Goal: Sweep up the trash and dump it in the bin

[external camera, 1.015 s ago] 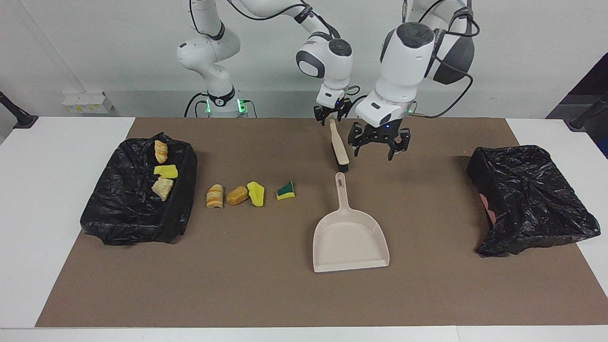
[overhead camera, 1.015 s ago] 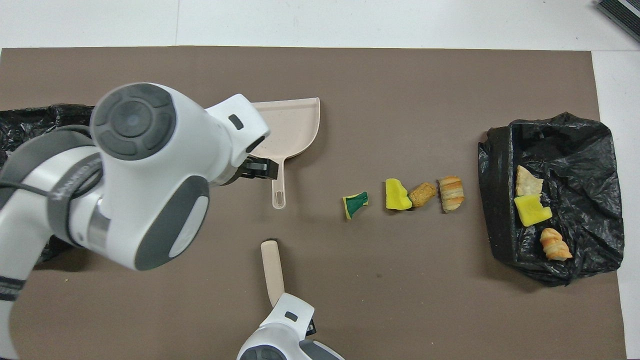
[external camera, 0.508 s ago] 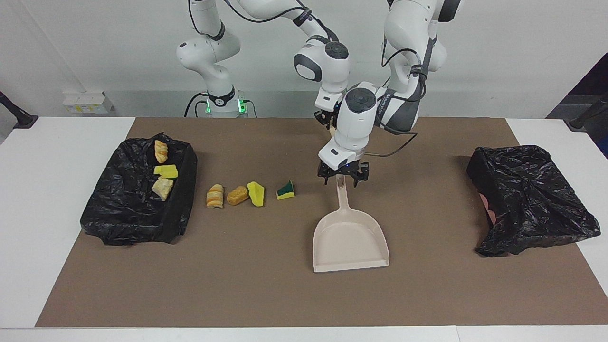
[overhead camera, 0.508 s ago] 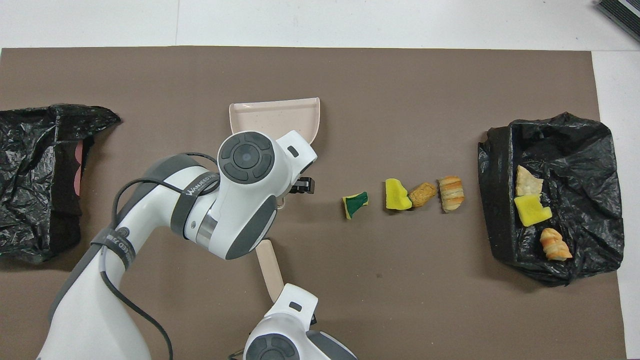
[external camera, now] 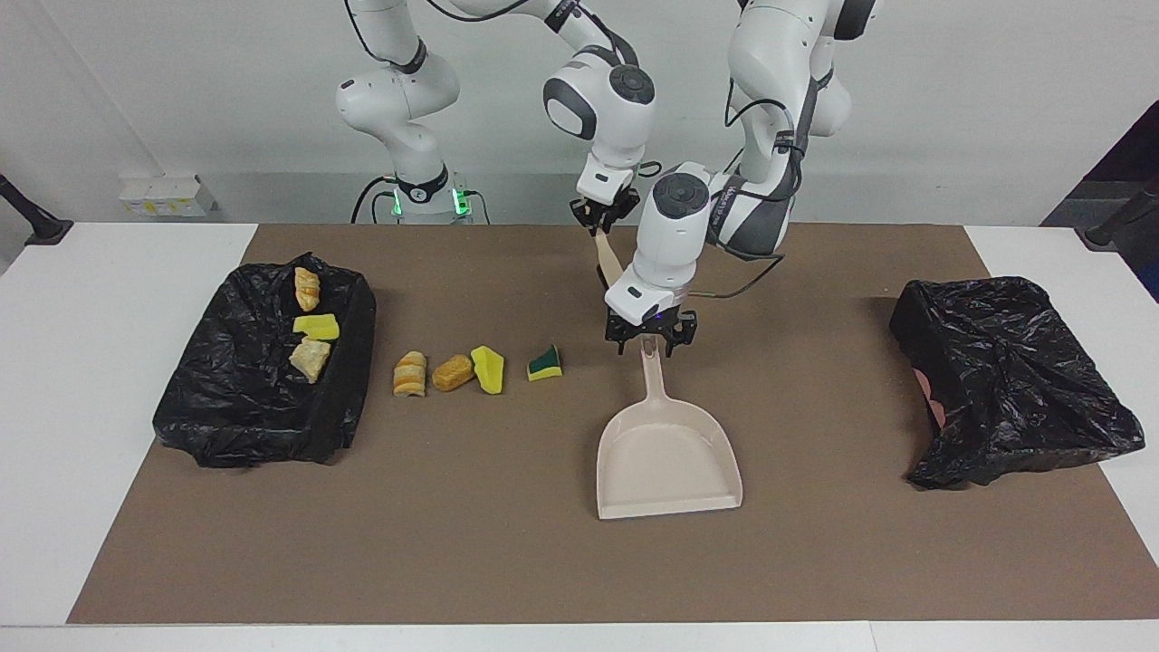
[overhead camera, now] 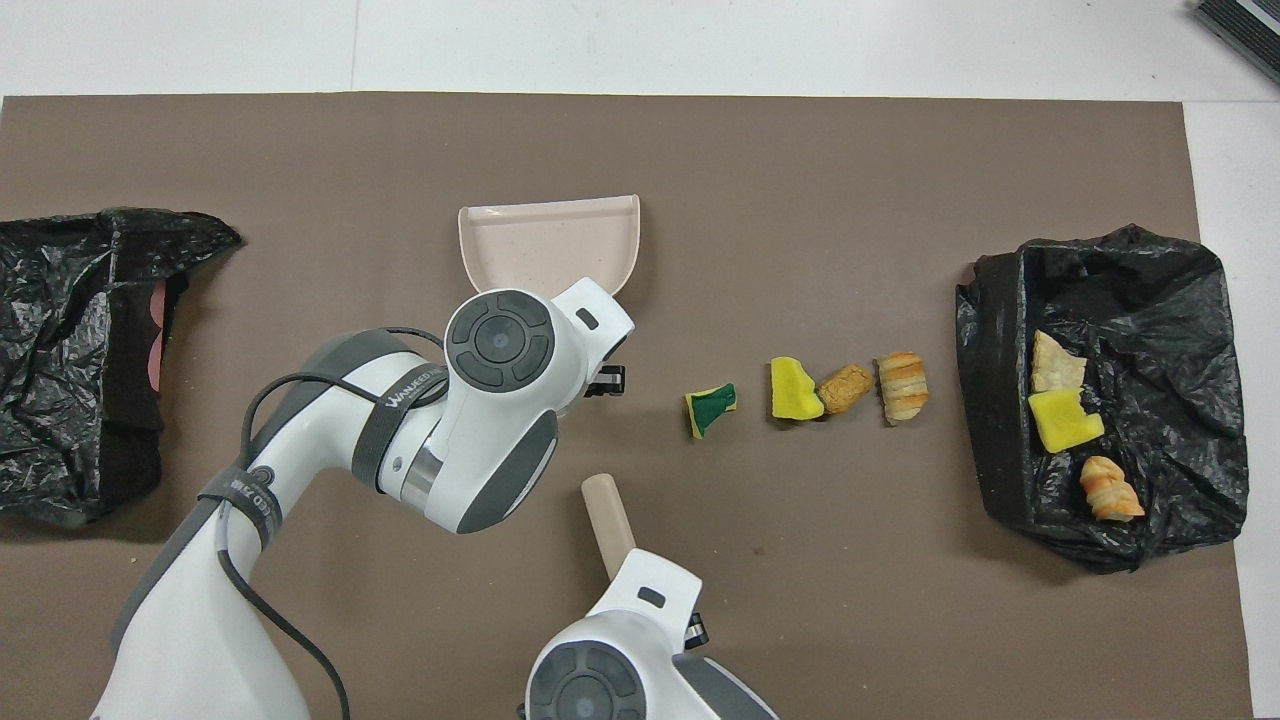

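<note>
Both views are bright and evenly lit from overhead, with no dim corners. Shadows are soft and short: a faint one lies on the brown mat at about 3 o'clock of the dustpan in the overhead view, and small ones hug the scraps. The crinkled black bags carry small white glints. The white worktop looks nearly washed out in the overhead view. Focus is sharp throughout; straight edges show no visible bending.
</note>
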